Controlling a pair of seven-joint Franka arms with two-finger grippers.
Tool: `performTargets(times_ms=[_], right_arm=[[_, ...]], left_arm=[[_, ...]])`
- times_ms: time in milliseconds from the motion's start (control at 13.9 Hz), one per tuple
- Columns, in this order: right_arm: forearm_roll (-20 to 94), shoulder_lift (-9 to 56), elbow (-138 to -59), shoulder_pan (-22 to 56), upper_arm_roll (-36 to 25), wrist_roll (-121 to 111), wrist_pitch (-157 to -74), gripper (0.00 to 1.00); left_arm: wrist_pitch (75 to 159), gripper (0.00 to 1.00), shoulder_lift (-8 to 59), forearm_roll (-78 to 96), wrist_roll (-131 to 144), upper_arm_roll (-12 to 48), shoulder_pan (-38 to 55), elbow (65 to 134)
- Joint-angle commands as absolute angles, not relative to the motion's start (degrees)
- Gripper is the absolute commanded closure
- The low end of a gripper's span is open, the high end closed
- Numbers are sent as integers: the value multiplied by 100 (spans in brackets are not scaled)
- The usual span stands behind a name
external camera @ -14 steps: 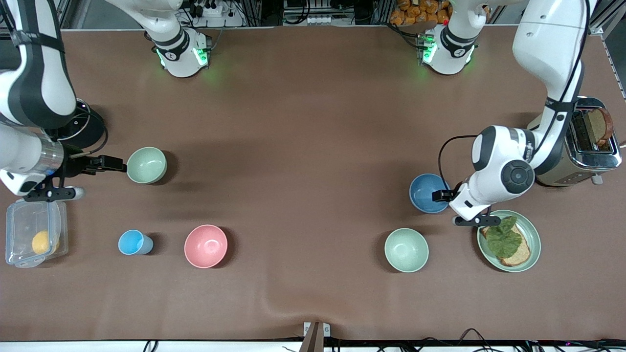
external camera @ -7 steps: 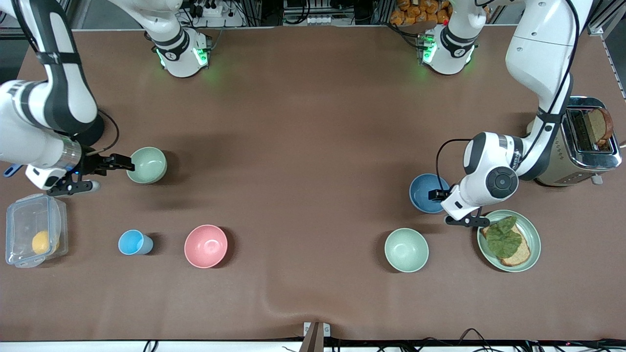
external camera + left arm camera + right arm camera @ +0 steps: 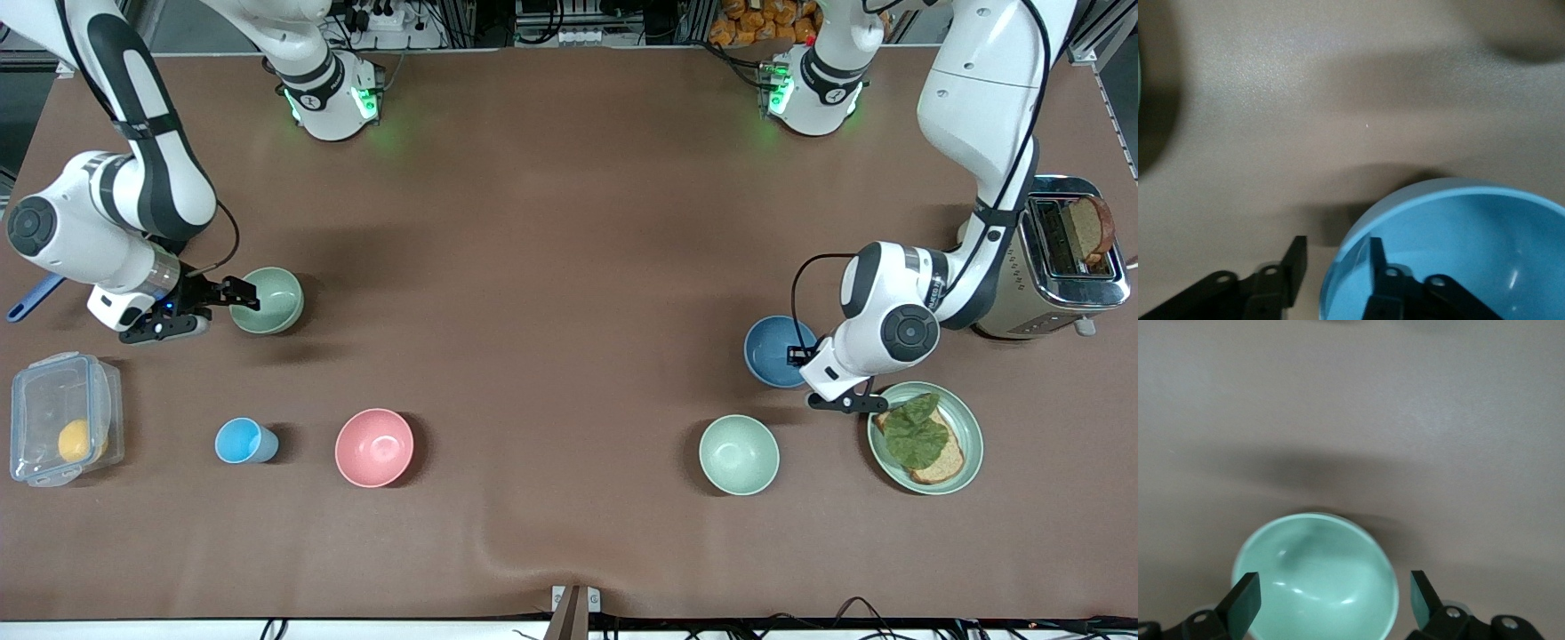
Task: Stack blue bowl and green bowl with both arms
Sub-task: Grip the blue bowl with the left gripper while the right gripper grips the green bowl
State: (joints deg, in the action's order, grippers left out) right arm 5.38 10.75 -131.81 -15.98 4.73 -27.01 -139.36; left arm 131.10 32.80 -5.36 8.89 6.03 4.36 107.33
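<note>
The blue bowl (image 3: 772, 348) stands upright on the table toward the left arm's end. My left gripper (image 3: 794, 357) is open at its rim. In the left wrist view (image 3: 1335, 263) one finger is inside the blue bowl (image 3: 1458, 247) and the other outside its wall. A pale green bowl (image 3: 269, 300) stands toward the right arm's end. My right gripper (image 3: 242, 298) is open above this bowl. In the right wrist view (image 3: 1333, 599) its fingers are spread wide either side of the green bowl (image 3: 1315, 577).
A second green bowl (image 3: 739, 454) stands nearer the camera than the blue bowl, beside a green plate (image 3: 971, 428) with toast. A toaster (image 3: 1062, 267) is by the left arm. A pink bowl (image 3: 374, 447), light-blue cup (image 3: 240, 441) and clear box (image 3: 62, 418) lie nearer the camera.
My right gripper has come down toward the green bowl as the right arm swung round. My left gripper has shifted slightly at the blue bowl. No bowl has moved.
</note>
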Motion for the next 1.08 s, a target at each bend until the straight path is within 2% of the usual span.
performTargets(times_ms=[0, 287, 430, 574, 646, 861, 1004], right_arm=[[615, 1300, -13280, -2003, 563, -3313, -14291, 5], [624, 1458, -13315, -2021, 571, -3322, -14422, 22], [624, 1494, -13534, -2013, 571, -3322, -14773, 47], [624, 1503, -13614, -1995, 580, -3322, -14880, 87], [624, 1512, -13614, -1995, 580, -3322, -14880, 100], [686, 1486, -13606, -2013, 606, -3331, -14810, 100], [703, 1345, -13527, -1960, 633, -3270, -14443, 100]], left_arm=[[13184, 100, 3305, -668, 826, 642, 334, 10723], [13184, 100, 3287, -650, 844, 642, 343, 10714], [13184, 100, 3278, -650, 844, 642, 343, 10714], [13184, 100, 3278, -650, 844, 642, 343, 10705], [13184, 100, 3270, -650, 835, 642, 334, 10705], [13175, 100, 3270, -650, 852, 642, 352, 10705], [13175, 100, 3270, -650, 826, 642, 343, 10696]])
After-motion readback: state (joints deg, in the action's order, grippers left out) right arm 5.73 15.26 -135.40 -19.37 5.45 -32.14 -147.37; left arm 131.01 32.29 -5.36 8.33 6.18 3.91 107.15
